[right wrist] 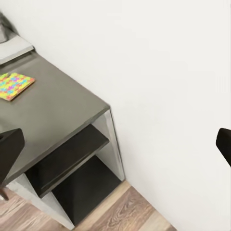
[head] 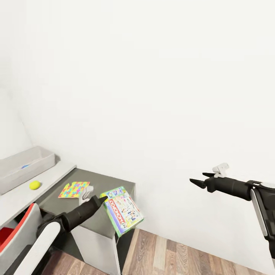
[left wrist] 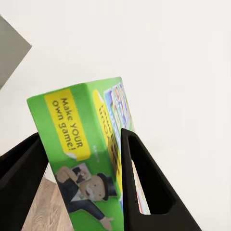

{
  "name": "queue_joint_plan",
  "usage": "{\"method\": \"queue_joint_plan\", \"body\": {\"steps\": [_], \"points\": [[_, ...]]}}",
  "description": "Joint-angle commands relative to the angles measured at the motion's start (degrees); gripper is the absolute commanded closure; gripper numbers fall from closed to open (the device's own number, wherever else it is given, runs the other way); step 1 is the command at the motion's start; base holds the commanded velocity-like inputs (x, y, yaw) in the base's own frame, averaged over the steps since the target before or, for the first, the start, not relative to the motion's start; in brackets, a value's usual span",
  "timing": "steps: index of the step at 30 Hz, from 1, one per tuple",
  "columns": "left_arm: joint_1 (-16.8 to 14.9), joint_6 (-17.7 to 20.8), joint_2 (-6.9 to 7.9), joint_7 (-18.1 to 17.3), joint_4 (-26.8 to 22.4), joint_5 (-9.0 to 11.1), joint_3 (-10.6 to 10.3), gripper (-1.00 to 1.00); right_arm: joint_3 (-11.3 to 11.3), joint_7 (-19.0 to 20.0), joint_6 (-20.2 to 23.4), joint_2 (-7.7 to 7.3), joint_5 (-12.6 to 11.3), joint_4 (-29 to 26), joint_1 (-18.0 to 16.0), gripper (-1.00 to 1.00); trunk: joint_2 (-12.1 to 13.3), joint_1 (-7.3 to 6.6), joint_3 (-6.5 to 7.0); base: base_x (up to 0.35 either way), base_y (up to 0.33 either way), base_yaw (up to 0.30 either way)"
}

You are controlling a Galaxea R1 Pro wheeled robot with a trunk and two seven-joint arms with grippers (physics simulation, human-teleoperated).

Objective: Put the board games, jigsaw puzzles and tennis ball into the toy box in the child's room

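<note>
The green board game (head: pixel 123 209) is clamped by the left gripper (head: pixel 102 200) for carrying to the toy box (head: pixel 26 167); the right gripper (head: pixel 198 183) is held wide, empty.

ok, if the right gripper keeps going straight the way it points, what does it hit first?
Likely nothing close: the right gripper, jaws open, points across open air. Its wrist view looks down at the dark corner section with a jigsaw puzzle; depth unclear.

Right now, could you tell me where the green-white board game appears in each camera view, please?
Head view: green-white board game, lower centre, held by the left hand past the dark corner section.
Left wrist view: board game centre, between the fingers.
Right wrist view: not in it.
Shared landmark: the jigsaw puzzle.
</note>
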Motion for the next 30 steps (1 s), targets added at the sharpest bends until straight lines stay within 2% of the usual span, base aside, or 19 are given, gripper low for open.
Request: {"method": "queue_joint_plan", "body": {"steps": [1,2,3,7,9,10,11,12,14,15,17,18,20,21,23,24,30], "points": [[-0.1,0.1,0.03,0.4,-0.1,0.7,-0.1,1.0,-0.1,0.6,0.3,0.0,0.5,-0.1,-0.1,-1.0,-0.1,0.03,-0.15,0.0,0.0,0.293],[-0.1,0.1,0.03,0.4,-0.1,0.8,0.2,1.0,-0.1,0.6,0.3,0.0,0.5,-0.1,-0.1,-1.0,-0.1,0.03,-0.18,0.0,0.0,0.293],[-0.1,0.4,0.03,0.3,-0.2,1.0,1.3,1.0,-0.1,0.6,0.3,0.0,0.5,-0.1,-0.1,-1.0,-0.1,0.03,-0.2,0.0,0.0,0.293],[-1.3,1.2,0.06,0.4,-0.8,1.2,2.6,1.0,0.1,0.5,0.3,0.03,0.5,-0.1,-0.1,-1.0,-0.1,0.03,-0.31,0.128,0.063,0.291],[-3.3,4.1,0.09,0.5,-1.2,1.3,4.2,1.0,0.1,0.2,0.2,0.38,0.6,-0.1,-0.3,-1.0,-0.1,0.03,-0.37,0.264,0.095,0.244],[-4.4,7.1,0.1,0.7,-1.6,1.4,6.3,1.0,0.0,-0.1,0.2,1.17,0.6,-0.1,-0.5,-1.0,-0.1,0.03,-0.39,0.296,0.094,0.145],[-5.4,9.9,0.08,0.8,-1.9,1.5,9.4,1.0,0.0,-0.4,0.1,2.35,0.6,-0.1,-0.7,-1.0,-0.1,0.03,-0.4,0.311,0.095,0.093],[-6.7,13.3,0.07,0.9,-2.5,1.6,13.4,1.0,0.0,-0.7,-0.3,4.21,0.6,-0.1,-0.9,-1.0,-0.1,0.03,-0.41,0.325,0.096,0.047],[-8.1,15.8,0.1,0.9,-3.0,2.0,15.8,1.0,0.0,-1.0,-0.5,5.57,0.6,-0.1,-1.1,-1.0,-0.1,0.03,-0.42,0.33,0.095,0.031],[-8.9,16.9,0.11,1.0,-3.2,2.8,16.7,1.0,0.0,-1.2,-0.9,6.1,0.6,-0.1,-1.1,-1.0,-0.1,0.03,-0.42,0.335,0.094,0.016],[-10.1,17.9,0.16,1.1,-3.4,4.2,17.5,1.0,0.1,-1.4,-1.8,6.58,0.6,-0.1,-1.0,-1.0,-0.1,0.03,-0.42,0.337,0.093,0.009],[-11.3,18.9,0.36,1.1,-3.5,5.5,18.0,1.0,0.1,-1.6,-2.6,6.87,0.6,-0.1,-0.9,-1.0,-0.1,0.03,-0.42,0.338,0.106,0.003],[-11.8,19.6,0.59,1.2,-3.5,6.4,18.3,1.0,0.1,-1.6,-2.9,6.99,0.6,-0.1,-0.8,-1.0,-0.1,0.03,-0.42,0.328,0.133,0.002],[-11.7,20.5,0.78,1.2,-3.5,7.2,20.3,1.0,0.1,-1.5,-2.8,7.02,0.6,-0.1,-0.7,-1.0,-0.1,0.03,-0.42,0.269,0.216,0.001],[-11.6,22.0,0.83,1.2,-3.5,7.5,22.5,1.0,-0.1,-1.5,-2.6,7.04,0.6,-0.1,-0.7,-1.0,-0.1,0.03,-0.42,0.24,0.247,0.04],[-11.4,24.0,0.64,1.2,-3.5,7.7,25.2,1.0,-0.2,-1.6,-2.4,7.06,0.6,-0.1,-0.9,-1.0,-0.1,0.03,-0.42,0.08,0.32,0.25],[-11.4,24.4,0.3,1.3,-3.5,7.6,25.5,1.0,-0.3,-1.9,-2.2,7.11,0.6,-0.1,-1.1,-1.0,-0.1,0.03,-0.41,0.035,0.284,0.277]]}}
